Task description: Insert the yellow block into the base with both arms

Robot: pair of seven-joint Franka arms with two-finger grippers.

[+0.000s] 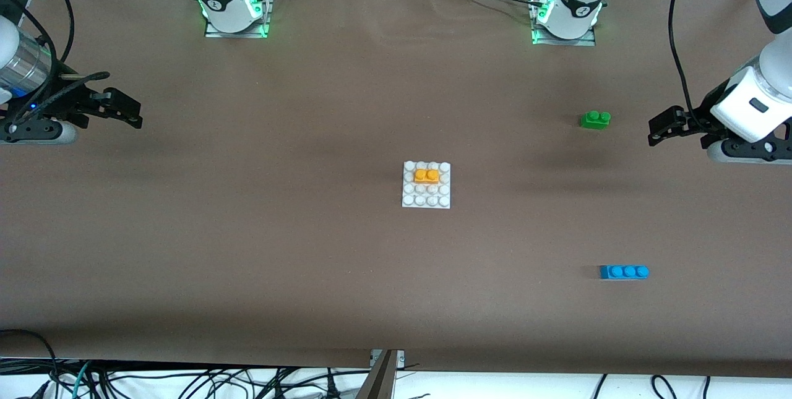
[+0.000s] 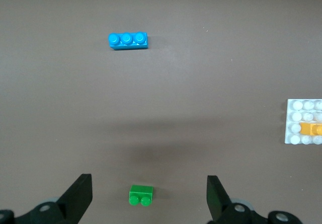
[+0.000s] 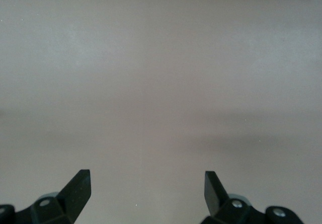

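Observation:
The yellow block (image 1: 427, 175) sits on the white studded base (image 1: 426, 198) in the middle of the table, on the second stud row from the robots' side. The left wrist view catches the edge of the base (image 2: 294, 133) with the yellow block (image 2: 312, 129) on it. My left gripper (image 1: 657, 131) hangs open above the left arm's end of the table, with nothing between its fingers (image 2: 80, 194). My right gripper (image 1: 133, 115) hangs open above the right arm's end, its wrist view showing only bare table.
A green two-stud brick (image 1: 595, 119) lies near the left gripper, also below it in the left wrist view as the green brick (image 2: 141, 195). A blue three-stud brick (image 1: 624, 272) lies nearer the front camera, the same blue brick (image 2: 128, 40). Cables hang off the table's front edge.

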